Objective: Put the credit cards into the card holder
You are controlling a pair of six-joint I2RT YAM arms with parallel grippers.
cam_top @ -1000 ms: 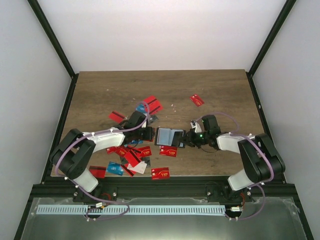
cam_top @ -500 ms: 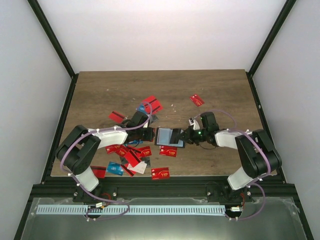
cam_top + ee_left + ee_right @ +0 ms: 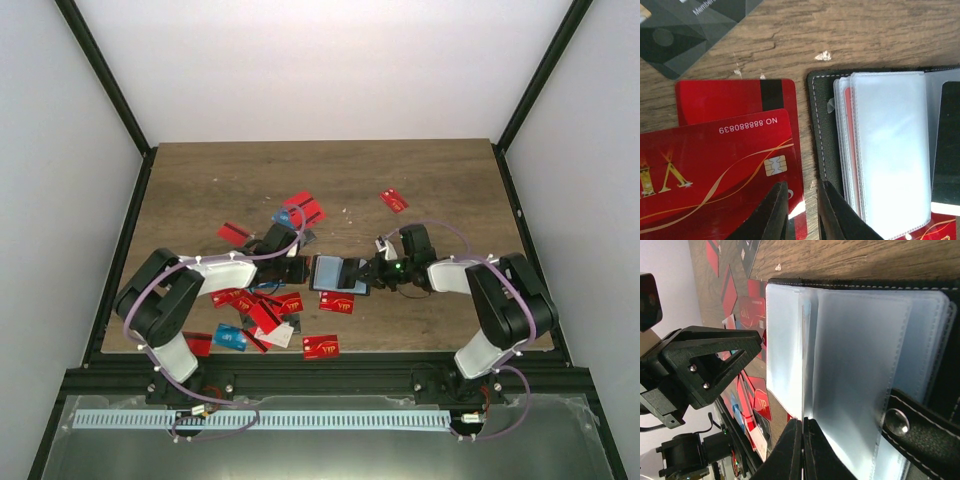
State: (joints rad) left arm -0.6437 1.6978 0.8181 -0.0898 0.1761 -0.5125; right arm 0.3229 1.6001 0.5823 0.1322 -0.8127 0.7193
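Many credit cards lie loose on the left half of the desk, mostly red with a few blue. More red ones sit farther back, one lies alone toward the right, and another sits near the front edge.

The card holder lies open and flat at the middle of the desk, between the two arms. Its black stitched cover frames a fan of clear sleeves. A reddish edge shows inside one of the sleeves nearest the left rim. What the others hold cannot be made out through the glare. A snap strap hangs off the holder's near side in the right wrist view.

The left gripper hangs over the strip between the holder's left rim and a red card with a chip. That card overlaps a second red card with a black stripe. The jaws stand a narrow slit apart, and nothing is seen caught between them. A dark grey card lies farther off.

The right gripper is at the holder's right side. Its tips are pressed together on the edge of one clear sleeve, pinching it.
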